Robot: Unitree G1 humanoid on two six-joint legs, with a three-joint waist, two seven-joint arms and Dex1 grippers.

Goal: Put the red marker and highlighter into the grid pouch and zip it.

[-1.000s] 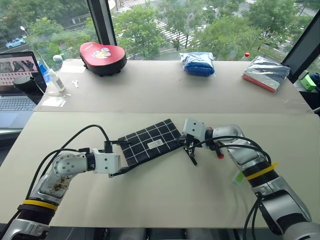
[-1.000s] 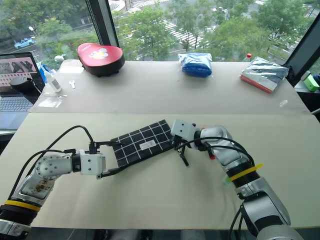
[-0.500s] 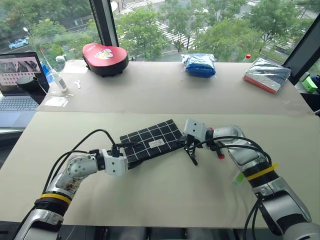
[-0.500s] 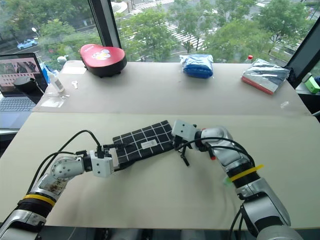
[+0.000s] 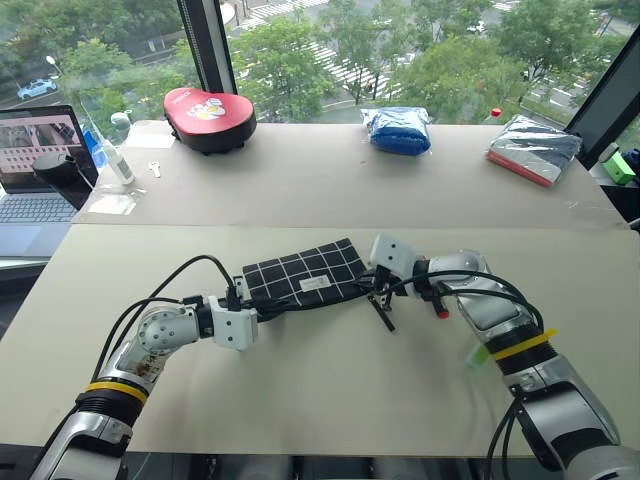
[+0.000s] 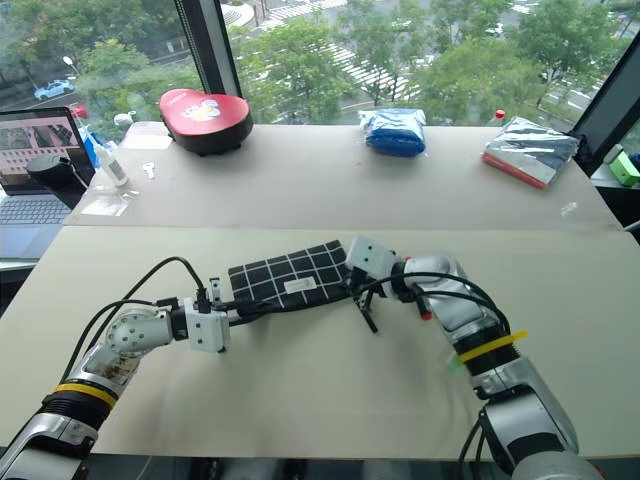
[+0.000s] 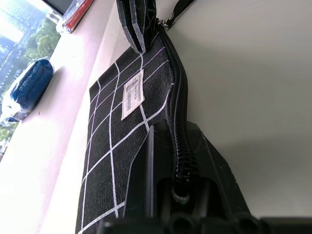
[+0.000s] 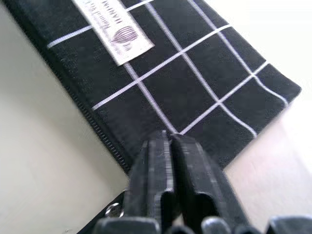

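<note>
Now grid pouch (image 5: 305,278) zipped flat.

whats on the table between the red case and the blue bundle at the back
Nothing: between the red case and the blue bundle the table is bare, as the left eye view shows.

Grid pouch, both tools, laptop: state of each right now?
grid pouch: flat on the table, zip closed along the edge in view, pull at the right tool's end
left tool: shut on the pouch's zipper edge
right tool: fingers together, over the pouch's end
laptop: open, screen lit
</note>
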